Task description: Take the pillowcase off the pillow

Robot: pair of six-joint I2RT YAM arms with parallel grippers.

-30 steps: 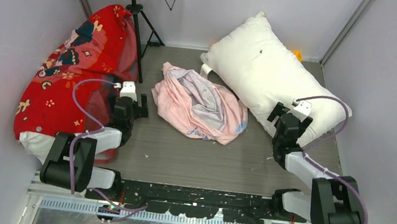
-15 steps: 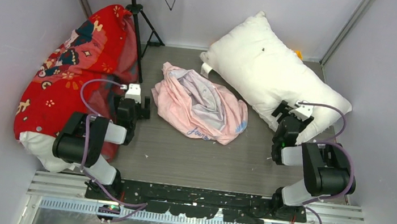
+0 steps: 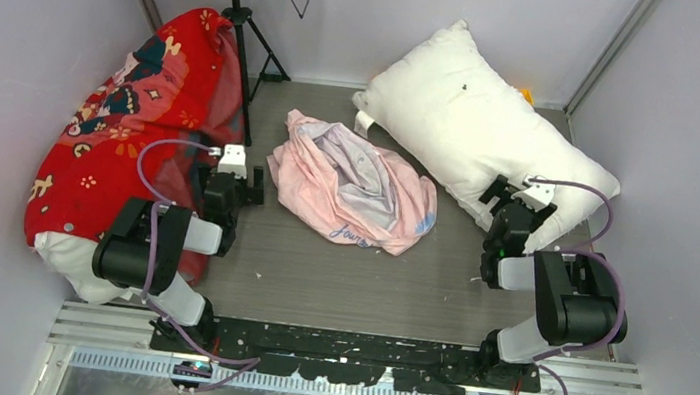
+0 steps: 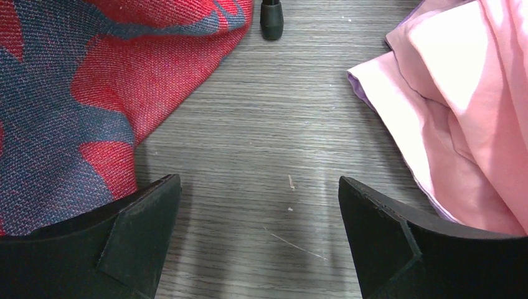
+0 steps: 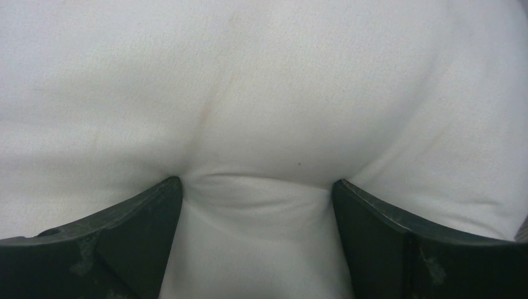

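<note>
The pale pink pillowcase (image 3: 352,188) lies crumpled on the grey table in the middle, greyish lining showing, apart from the pillow. Its edge also shows in the left wrist view (image 4: 461,118). The plain white pillow (image 3: 475,132) lies diagonally at the back right. My left gripper (image 3: 232,183) is open and empty over bare table (image 4: 258,187), between the red fabric and the pink case. My right gripper (image 3: 515,213) is open, its fingertips pressed against the pillow's near side (image 5: 255,187), denting it; the white pillow (image 5: 261,93) fills that view.
A pillow in a red cartoon-patterned case (image 3: 134,121) leans against the left wall, its fabric (image 4: 81,93) close to my left fingers. A black tripod stand (image 3: 244,43) rises at the back left, one foot (image 4: 271,22) on the table. Walls enclose three sides.
Both arms have shifted at the elbows over the last second, the grippers moving only slightly. The pillowcase and pillow have not moved.
</note>
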